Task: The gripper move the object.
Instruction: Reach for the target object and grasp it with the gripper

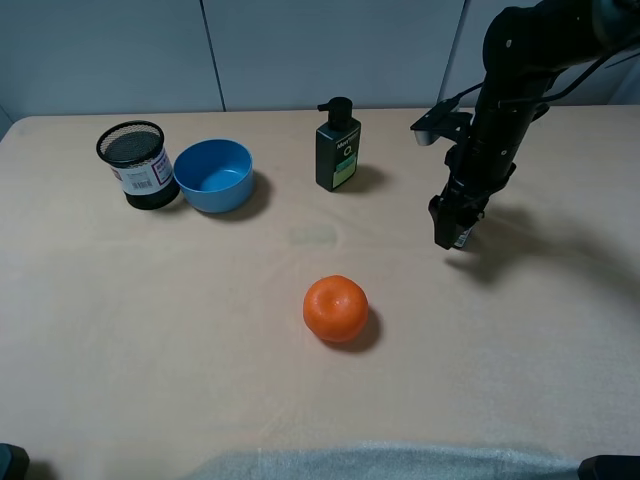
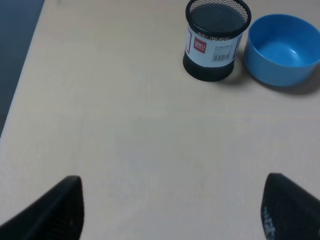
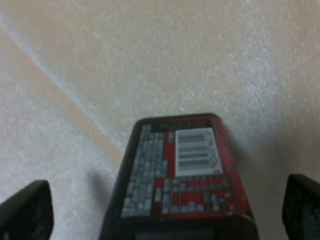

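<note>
The small black bottle point(image 3: 185, 170) with a red-and-white label and a barcode fills the middle of the right wrist view, between the two dark fingers of my right gripper point(image 3: 167, 215). The fingers point(image 3: 25, 212) stand wide apart at either side and do not touch it. In the exterior high view the right gripper point(image 1: 452, 228) points down at the table right of centre, and only a pale bit of the bottle's label point(image 1: 463, 238) shows beneath it. My left gripper point(image 2: 172, 210) is open and empty over bare table.
A black pump bottle with a green label point(image 1: 337, 150) stands at the back middle. A blue bowl point(image 1: 213, 175) and a black mesh cup point(image 1: 136, 165) stand at the back left. An orange point(image 1: 336, 308) lies in the middle. A grey cloth point(image 1: 380, 465) lies at the front edge.
</note>
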You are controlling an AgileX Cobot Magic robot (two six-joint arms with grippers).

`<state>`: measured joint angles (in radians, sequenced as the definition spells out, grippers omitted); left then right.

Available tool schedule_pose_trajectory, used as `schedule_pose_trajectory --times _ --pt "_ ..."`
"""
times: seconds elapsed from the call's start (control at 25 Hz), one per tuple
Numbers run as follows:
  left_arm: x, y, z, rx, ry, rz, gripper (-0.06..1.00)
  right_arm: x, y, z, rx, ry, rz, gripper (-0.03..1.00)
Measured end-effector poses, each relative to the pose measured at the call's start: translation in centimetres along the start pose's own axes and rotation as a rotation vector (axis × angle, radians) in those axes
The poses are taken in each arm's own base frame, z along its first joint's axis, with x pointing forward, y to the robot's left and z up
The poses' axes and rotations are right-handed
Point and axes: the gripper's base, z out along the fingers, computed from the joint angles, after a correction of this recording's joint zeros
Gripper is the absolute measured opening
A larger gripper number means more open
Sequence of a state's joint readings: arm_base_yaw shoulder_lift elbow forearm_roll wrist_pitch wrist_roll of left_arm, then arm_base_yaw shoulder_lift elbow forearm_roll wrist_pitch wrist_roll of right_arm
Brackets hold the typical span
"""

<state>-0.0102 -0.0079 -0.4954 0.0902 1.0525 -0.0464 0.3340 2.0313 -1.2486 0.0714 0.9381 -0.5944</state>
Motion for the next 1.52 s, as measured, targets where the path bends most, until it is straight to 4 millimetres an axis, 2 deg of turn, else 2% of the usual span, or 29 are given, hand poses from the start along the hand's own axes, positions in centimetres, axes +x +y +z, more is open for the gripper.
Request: schedule_pose_trajectory --times 0.32,0.64,1.04,1.36,1.52 --pt "0.0 0.0 0.0 0.000 0.000 0.000 0.79 -0.2 -0.1 0.2 0.008 -0.011 0.000 0.69" --pt "0.0 0.0 0.0 0.000 0.000 0.000 0.79 -0.2 -0.2 1.3 -0.006 0.011 0.002 0.69" --pt "0.0 0.0 0.0 0.000 0.000 0.000 0.79 -0.2 -0.2 1.4 -0.006 0.012 0.002 0.69" --pt "0.0 0.0 0.0 0.000 0.000 0.000 0.79 -0.2 -0.2 1.4 -0.006 0.012 0.002 0.55" --pt "0.0 0.0 0.0 0.000 0.000 0.000 0.79 -0.2 -0.2 1.4 -0.005 0.013 0.002 0.41"
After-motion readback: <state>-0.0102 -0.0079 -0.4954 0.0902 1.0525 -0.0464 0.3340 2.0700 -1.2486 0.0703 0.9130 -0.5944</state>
